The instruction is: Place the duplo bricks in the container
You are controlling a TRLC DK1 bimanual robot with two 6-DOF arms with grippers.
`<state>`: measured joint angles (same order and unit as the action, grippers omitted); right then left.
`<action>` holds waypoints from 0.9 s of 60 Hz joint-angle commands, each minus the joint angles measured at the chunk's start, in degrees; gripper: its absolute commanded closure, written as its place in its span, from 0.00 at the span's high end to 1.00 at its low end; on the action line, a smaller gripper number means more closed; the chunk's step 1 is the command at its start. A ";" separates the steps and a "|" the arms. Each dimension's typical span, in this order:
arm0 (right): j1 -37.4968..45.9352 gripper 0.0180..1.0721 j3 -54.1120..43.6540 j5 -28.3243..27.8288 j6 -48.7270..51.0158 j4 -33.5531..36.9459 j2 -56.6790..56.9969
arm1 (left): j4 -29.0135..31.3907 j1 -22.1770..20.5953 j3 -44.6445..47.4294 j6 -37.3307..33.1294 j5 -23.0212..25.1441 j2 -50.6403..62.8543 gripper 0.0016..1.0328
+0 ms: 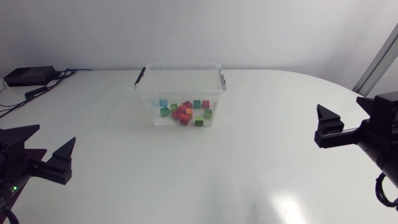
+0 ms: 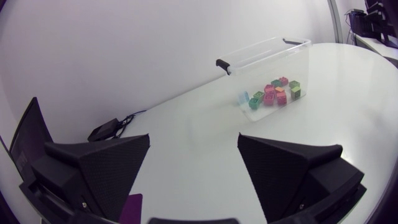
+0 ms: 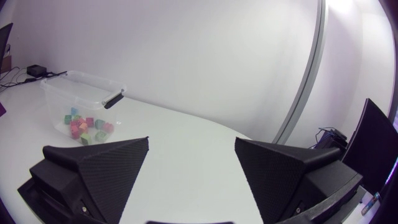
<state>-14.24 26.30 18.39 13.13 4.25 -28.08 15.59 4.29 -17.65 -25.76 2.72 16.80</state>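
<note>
A clear plastic container [image 1: 180,71] with black handle clips stands at the middle back of the table. Several duplo bricks [image 1: 185,112], red, green, blue and orange, lie inside it on its floor. The same container [image 2: 273,50] and bricks [image 2: 272,94] show far ahead of my left gripper [image 2: 193,165], which stands open and empty at the table's left edge [image 1: 45,149]. My right gripper [image 1: 341,124] is at the right edge, also open with nothing between its fingers [image 3: 193,168]; the container [image 3: 78,84] and its bricks [image 3: 86,128] lie far ahead of it.
A black box [image 1: 28,76] with cables lies at the table's far left corner; it shows as well in the left wrist view [image 2: 109,129]. The white tabletop [image 1: 199,168] stretches between the two arms and in front of the container.
</note>
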 commanded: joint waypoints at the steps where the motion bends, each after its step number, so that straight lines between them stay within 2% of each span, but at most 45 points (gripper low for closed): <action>1: 1.32 0.95 -3.22 -0.67 0.19 -1.10 2.63 | -1.65 -0.12 2.52 3.23 -0.44 -1.75 0.96; 54: 14.24 0.95 -26.30 -18.39 -13.13 -4.25 28.08 | -15.59 -4.29 17.65 25.76 -2.72 -16.80 0.95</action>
<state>-0.97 2.63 0.82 2.35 0.49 -1.93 1.32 0.51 -1.89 -3.36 0.60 1.19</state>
